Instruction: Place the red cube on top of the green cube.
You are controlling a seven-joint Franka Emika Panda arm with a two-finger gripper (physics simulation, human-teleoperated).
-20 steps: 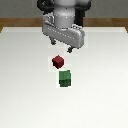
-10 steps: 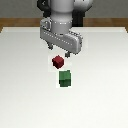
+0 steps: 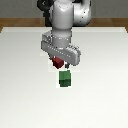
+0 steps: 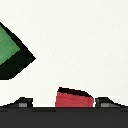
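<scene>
My jaws (image 3: 59, 63) hang low over the white counter (image 3: 20, 90), spread wide and holding nothing. The red cube (image 4: 74, 97) sits on the counter right between my fingertips (image 4: 20, 103), not yet gripped. The green cube (image 3: 64, 78) rests just beyond my jaws, apart from the red one. I judge this the grasping step: next I must close squarely on the red cube, lift it, then carry it above the green cube.

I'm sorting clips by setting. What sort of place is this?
Likely a simulated tabletop test scene: a bare white table, just a red cube and green cube, and one robot arm's gripper above.
</scene>
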